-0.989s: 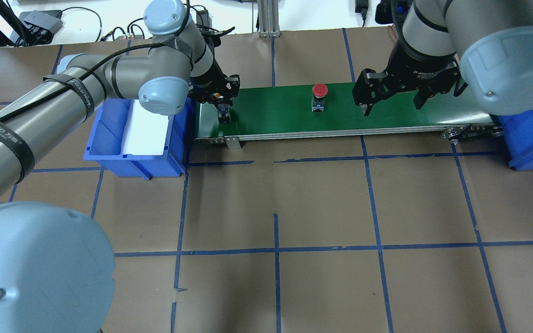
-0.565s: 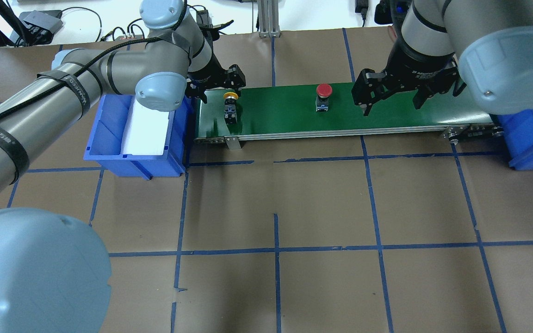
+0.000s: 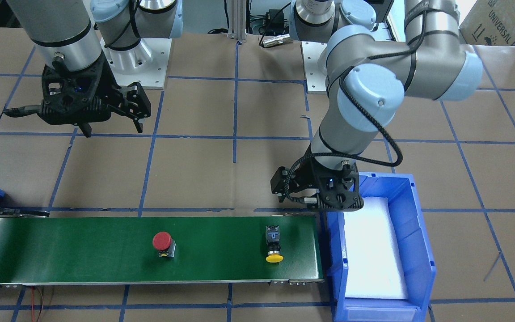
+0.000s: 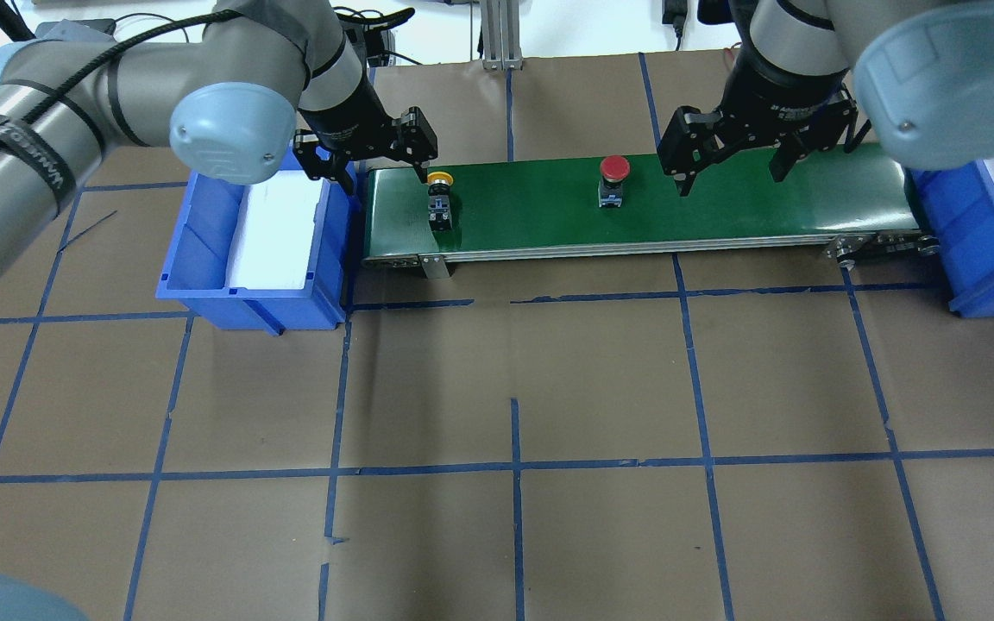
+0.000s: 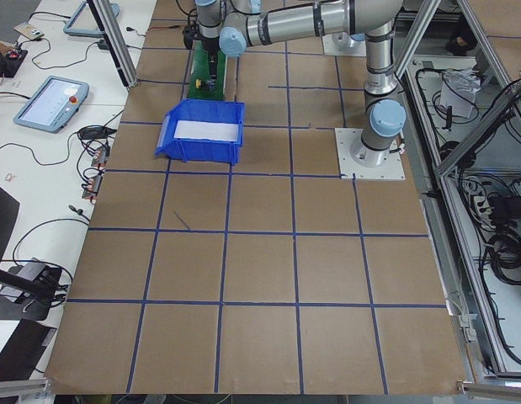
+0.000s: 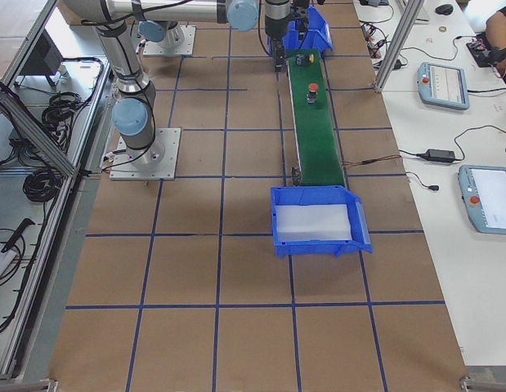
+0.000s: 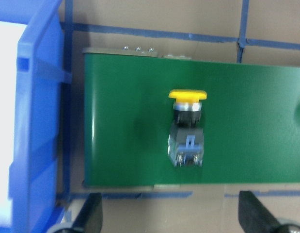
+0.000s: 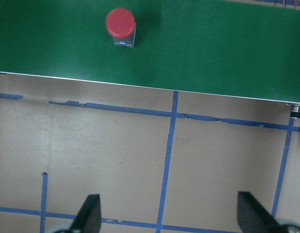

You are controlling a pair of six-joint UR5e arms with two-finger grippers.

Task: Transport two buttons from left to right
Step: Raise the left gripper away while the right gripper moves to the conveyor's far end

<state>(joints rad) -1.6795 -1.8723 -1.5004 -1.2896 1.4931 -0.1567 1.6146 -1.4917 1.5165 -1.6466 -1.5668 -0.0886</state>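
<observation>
The yellow-capped button (image 4: 439,197) lies on its side at the left end of the green conveyor belt (image 4: 747,207); it also shows in the front view (image 3: 273,244) and the left wrist view (image 7: 187,132). The red-capped button (image 4: 613,178) stands mid-belt and shows in the front view (image 3: 163,243) and the right wrist view (image 8: 121,25). My left gripper (image 4: 383,171) is open and empty, above the belt's left end beside the blue bin. My right gripper (image 4: 732,177) is open and empty, above the table on the near side of the belt, to the right of the red button.
A blue bin (image 4: 204,233) with a white liner stands against the belt's left end. A second blue bin (image 4: 976,250) stands at the right end. The belt lies along the far side of the brown, blue-taped table (image 4: 514,388).
My left gripper has let go of the yellow button on the belt, then lifted and drawn back toward the left bin. Both buttons have shifted slightly right on the belt. The right gripper has hardly moved.
</observation>
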